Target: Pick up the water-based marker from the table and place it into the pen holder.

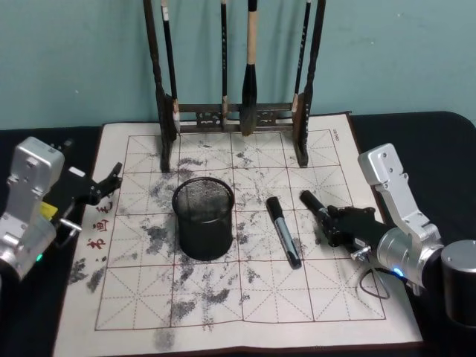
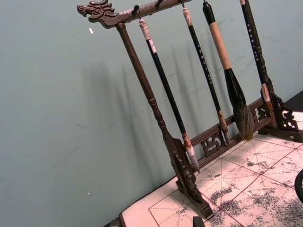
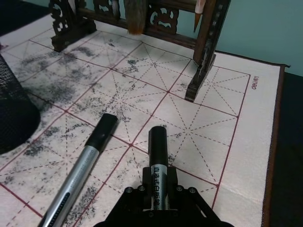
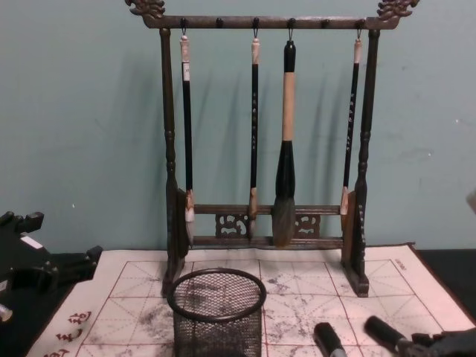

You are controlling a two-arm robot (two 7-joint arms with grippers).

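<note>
The right gripper [image 1: 332,221] is clamping its jaws shut on the water-based marker [image 3: 158,142], barrel end hiding between them, cap sticking out ahead, second marker [image 1: 284,230] lying just beside, pen holder [image 1: 203,217] standing beyond that, left gripper [image 1: 106,184] hovering well apart, jaws parted, empty.

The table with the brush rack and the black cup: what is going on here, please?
The right hand is shut on one marker, low over the right part of the mat. A second marker lies on the mat between that hand and the pen holder, which holds nothing yet. The left hand is at the mat's left edge, away from both.
</note>
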